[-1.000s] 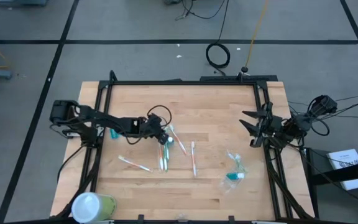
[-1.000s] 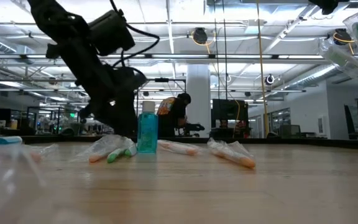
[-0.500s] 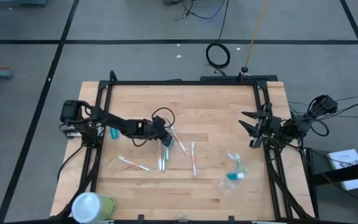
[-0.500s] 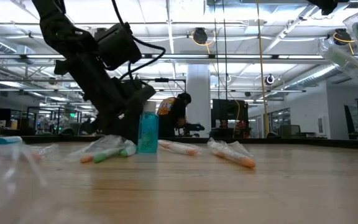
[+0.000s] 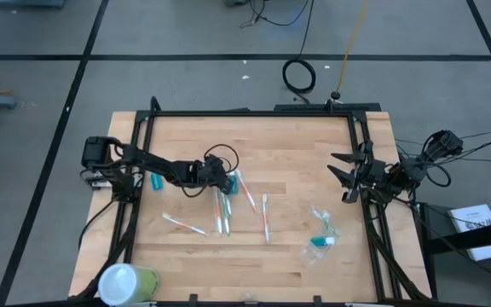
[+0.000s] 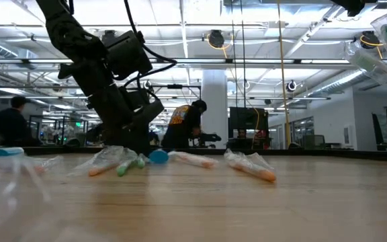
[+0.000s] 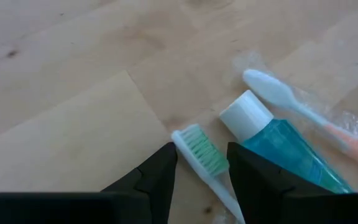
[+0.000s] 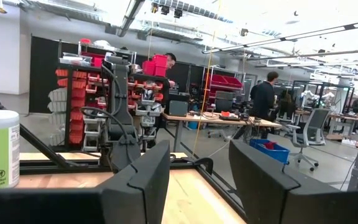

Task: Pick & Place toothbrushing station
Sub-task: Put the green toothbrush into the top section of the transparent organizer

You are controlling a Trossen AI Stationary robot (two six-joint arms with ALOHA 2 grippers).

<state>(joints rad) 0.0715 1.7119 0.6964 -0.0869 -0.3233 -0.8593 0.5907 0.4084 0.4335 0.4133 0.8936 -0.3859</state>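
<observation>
High view shows me the brushes (image 5: 222, 211) scattered loose on the table (image 5: 297, 149), nothing gathered yet: one pair lying side by side near the middle, a pale one (image 5: 184, 225) off toward the left arm's side, another (image 5: 265, 217) toward the right, and one (image 5: 245, 193) slanting just beside the left gripper (image 5: 225, 181). The clear holder (image 5: 322, 227) lies crumpled well apart from them, on the right arm's side, with a teal tube (image 5: 319, 242) in it. A further teal piece (image 5: 154, 181) sits under the left arm near the table's edge.

In the left wrist view I see a green-bristled brush (image 7: 199, 151) lying flat with its head between my fingers (image 7: 160, 174), which are parted and not yet gripping anything. A teal tube (image 7: 284, 144) with a white cap lies on its side touching that brush, and a white-and-orange brush (image 7: 303, 112) lies just past it.

The left gripper is low over this cluster at mid-table. The right gripper (image 5: 344, 178) waits at the table's right edge, fingers spread, holding nothing.

My judgement: the task is near its start. No item looks placed by me, and a grasp is only being lined up. Every brush and tube still needs collecting into the holder.

The yellow-green container (image 5: 126, 281) stands at the near left corner.
</observation>
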